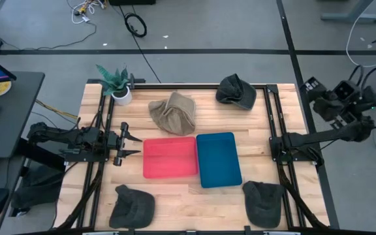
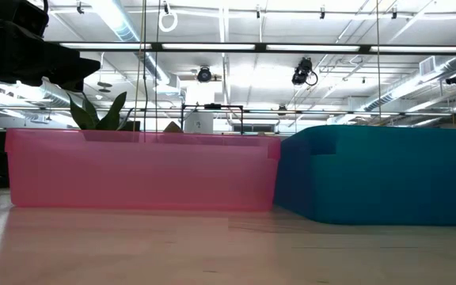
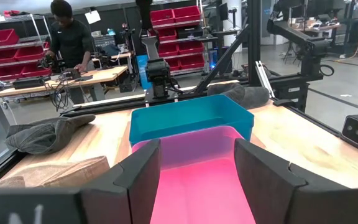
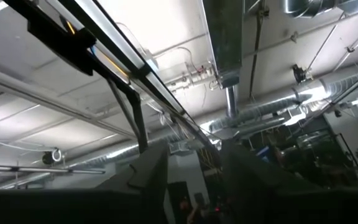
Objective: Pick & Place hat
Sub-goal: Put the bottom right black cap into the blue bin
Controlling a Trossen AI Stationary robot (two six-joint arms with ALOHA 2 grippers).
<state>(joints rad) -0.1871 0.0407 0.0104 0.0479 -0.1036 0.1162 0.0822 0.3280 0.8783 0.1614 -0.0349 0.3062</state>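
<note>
Centrally, a tan hat lies crumpled on the table, just beyond the pink tray; blue tray touching it on the right; dark hats sit well apart at three corners; left gripper released, empty, left of the pink tray; right gripper spread, empty, aimed at the ceiling off the table's right edge.

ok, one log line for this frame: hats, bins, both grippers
hats: tan hat and three dark hats on table | pink bin, blue bin: empty | left gripper: open, beside pink bin | right gripper: open, raised off table
</note>
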